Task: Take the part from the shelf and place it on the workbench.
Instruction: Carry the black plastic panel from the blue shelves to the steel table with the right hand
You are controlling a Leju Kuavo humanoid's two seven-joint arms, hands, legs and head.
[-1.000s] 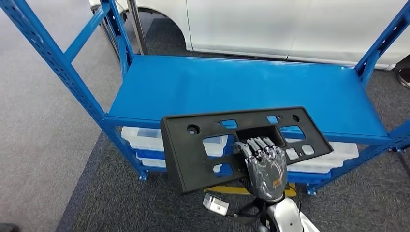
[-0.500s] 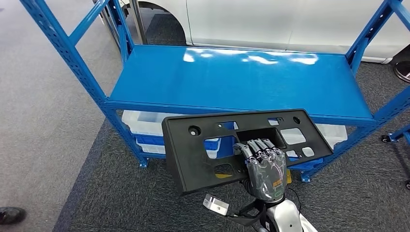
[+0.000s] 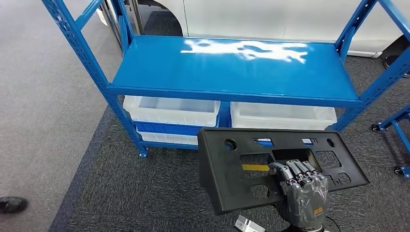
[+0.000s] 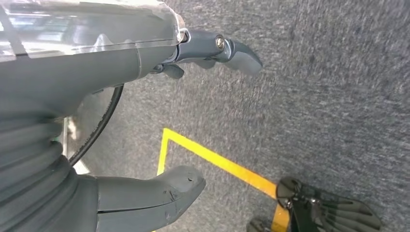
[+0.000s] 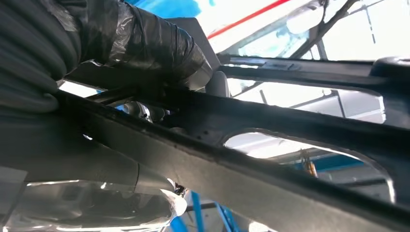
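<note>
The part is a flat black plastic panel with several cut-out windows. My right hand grips it near its middle, fingers hooked through a central opening, and holds it level above the grey carpet in front of the blue shelf. In the right wrist view the panel's underside crosses the picture with my thumb pressed against it. My left hand hangs over the carpet, thumb and fingers apart, holding nothing.
The shelf's blue top board is bare. Two clear plastic bins sit on its lower level. A white car body stands behind. A dark shoe is at the far left. A yellow floor line runs below my left hand.
The whole view has shifted: the shelf now lies farther away and higher in the picture. The panel, still in my right hand, sits lower and more to the right, off the shelf edge.
</note>
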